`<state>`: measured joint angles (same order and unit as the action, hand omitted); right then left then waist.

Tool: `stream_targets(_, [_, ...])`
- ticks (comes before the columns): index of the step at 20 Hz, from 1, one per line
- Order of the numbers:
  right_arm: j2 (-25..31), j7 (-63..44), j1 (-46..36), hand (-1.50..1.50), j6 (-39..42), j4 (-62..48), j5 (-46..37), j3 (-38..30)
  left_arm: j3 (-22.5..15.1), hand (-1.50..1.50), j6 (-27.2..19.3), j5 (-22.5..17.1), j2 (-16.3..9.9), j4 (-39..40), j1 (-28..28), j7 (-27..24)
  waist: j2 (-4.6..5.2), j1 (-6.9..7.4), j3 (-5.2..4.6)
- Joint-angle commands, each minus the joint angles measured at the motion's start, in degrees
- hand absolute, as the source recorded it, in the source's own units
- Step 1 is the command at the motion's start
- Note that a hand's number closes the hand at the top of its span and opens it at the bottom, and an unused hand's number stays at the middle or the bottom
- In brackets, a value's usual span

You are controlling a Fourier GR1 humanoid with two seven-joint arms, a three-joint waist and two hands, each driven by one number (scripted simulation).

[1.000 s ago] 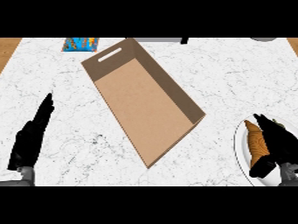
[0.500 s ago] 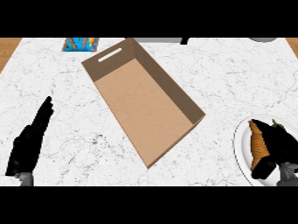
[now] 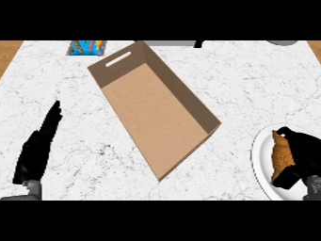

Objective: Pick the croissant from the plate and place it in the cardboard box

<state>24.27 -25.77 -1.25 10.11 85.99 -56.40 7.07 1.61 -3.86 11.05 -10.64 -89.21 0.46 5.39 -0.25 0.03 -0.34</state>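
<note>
The croissant [image 3: 282, 157] lies on the white plate [image 3: 261, 162] at the lower right of the desk [image 3: 260, 89], its golden-brown length running roughly up and down the plate, with its left flank showing and its right side hidden. The right hand [image 3: 310, 157] lies over that hidden side, its black fingers curled round the pastry from the right, a fingertip hooked over its upper end and another part of the hand tucked beneath its lower end, so the hand is clamped on the croissant while it rests on the plate. The plate itself is cut off by the right edge of the view. To the left of the plate, apart from it, sits the cardboard box [image 3: 156, 108], a long open tray set at a slant, its handle slot at the far upper-left end and its near corner pointing toward the lower middle of the desk. Well apart on the left side, the left hand [image 3: 37, 148] rests with its fingers straight and together, pointing up the view. At the far edge, a blue and orange packet [image 3: 86, 47] lies just beyond the box's upper end.
</note>
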Motion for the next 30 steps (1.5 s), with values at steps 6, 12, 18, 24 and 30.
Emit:
stream_targets(6, [-4.56,1.16,-4.85,1.5,-3.95,-1.2,-7.19,2.87,0.12,0.0,0.94,0.82,0.38,-3.36,-0.73,4.18,0.24,0.26,0.35])
stream_targets(12, [-2.07,8.69,-0.26,1.5,-2.25,8.35,-4.44,2.43,2.41,0.0,2.55,-0.34,-0.48,1.13,-1.34,-0.78,0.2,-0.2,0.33])
stream_targets(18, [-4.79,5.34,-7.06,1.5,1.96,14.0,-2.28,-0.56,3.13,0.0,3.02,-0.84,-0.46,-1.54,-0.58,1.14,0.18,-0.07,0.33])
stream_targets(24, [-11.83,11.81,-8.17,1.5,-2.12,22.91,9.67,-1.33,3.68,0.0,3.59,-1.32,-1.01,-0.69,-0.05,-0.01,0.11,-0.14,0.36])
stream_targets(30, [-14.45,10.93,-13.43,1.5,2.38,28.29,15.92,-1.17,-0.14,0.0,1.43,2.04,2.14,-4.13,3.0,1.84,0.14,0.27,0.35])
